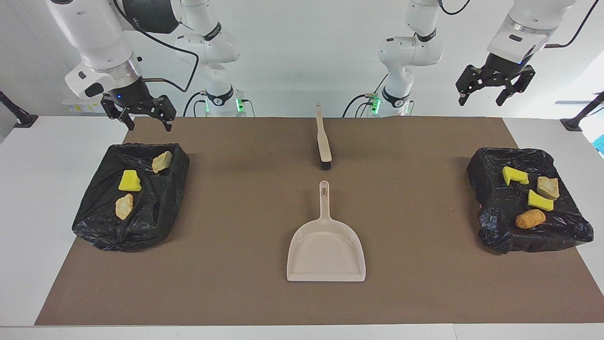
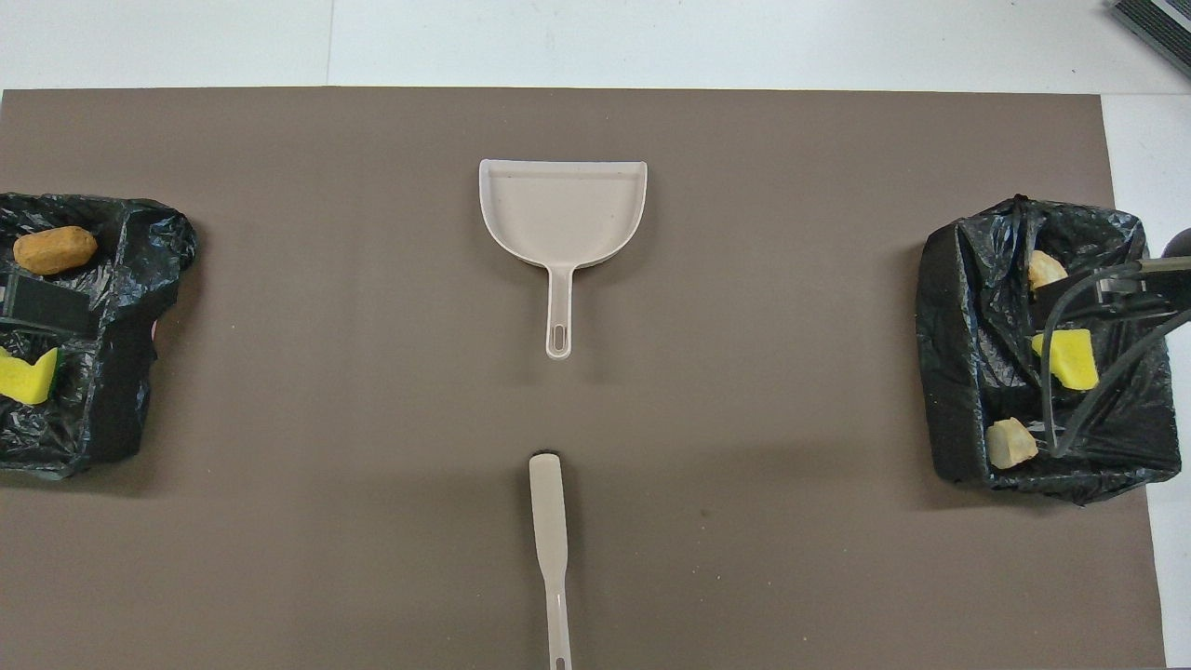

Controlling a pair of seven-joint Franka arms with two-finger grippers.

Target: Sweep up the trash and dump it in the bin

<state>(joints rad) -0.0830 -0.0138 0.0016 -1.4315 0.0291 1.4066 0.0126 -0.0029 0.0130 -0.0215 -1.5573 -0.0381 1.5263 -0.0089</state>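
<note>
Both grippers open and empty, every scrap of trash lying on the two bin bags.

The left gripper (image 1: 496, 87), jaws spread and holding nothing, hangs high over the left arm's end of the tabletop (image 1: 19, 198); the right gripper (image 1: 140, 112), equally open and empty, hovers high over the black plastic-lined bin (image 1: 99, 226) at its own end. On that bag lie a yellow sponge piece (image 1: 129, 181) and two pale tan bread-like chunks (image 1: 124, 206). The other black bin bag (image 1: 490, 189) carries two yellow sponge pieces (image 1: 515, 175), a tan chunk (image 1: 548, 187) and an orange-brown nugget (image 1: 530, 218). The beige plastic dustpan (image 1: 326, 250) and beige long-handled brush (image 1: 323, 141) lie mid-mat (apparently set down, the sweeping judged done), with the brown mat (image 1: 236, 283) bare around them.
</note>
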